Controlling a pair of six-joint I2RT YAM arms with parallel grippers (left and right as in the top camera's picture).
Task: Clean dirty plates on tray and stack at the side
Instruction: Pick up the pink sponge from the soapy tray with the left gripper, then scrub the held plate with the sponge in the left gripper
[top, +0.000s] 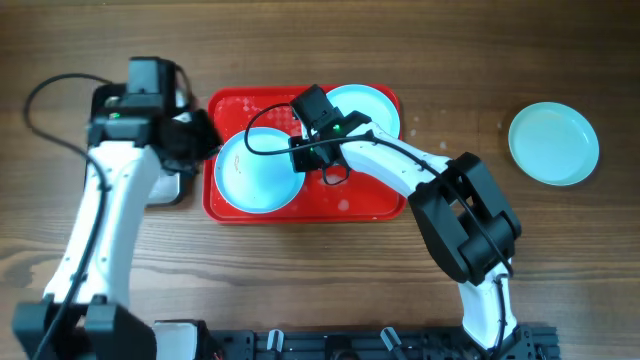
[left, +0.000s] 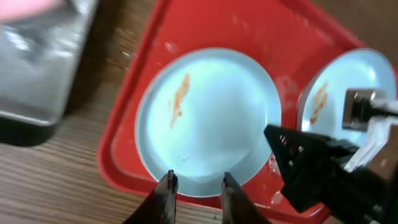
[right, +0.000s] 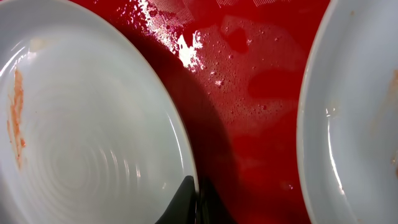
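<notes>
I've got my right gripper (right: 193, 190) clamped on the left plate (top: 250, 175) on the tray (top: 350, 205), left gripper (left: 199, 180) parted near its rim.

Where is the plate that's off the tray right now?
In the overhead view the lone plate sits on the wooden table at the far right, apart from the red tray and its two plates.

Three pale-blue plates (top: 258, 172) (top: 368, 106) (top: 553, 143), one red tray (top: 375, 205), one metal pan (left: 37, 68); two white robot arms (top: 100, 225) (top: 400, 170)
</notes>
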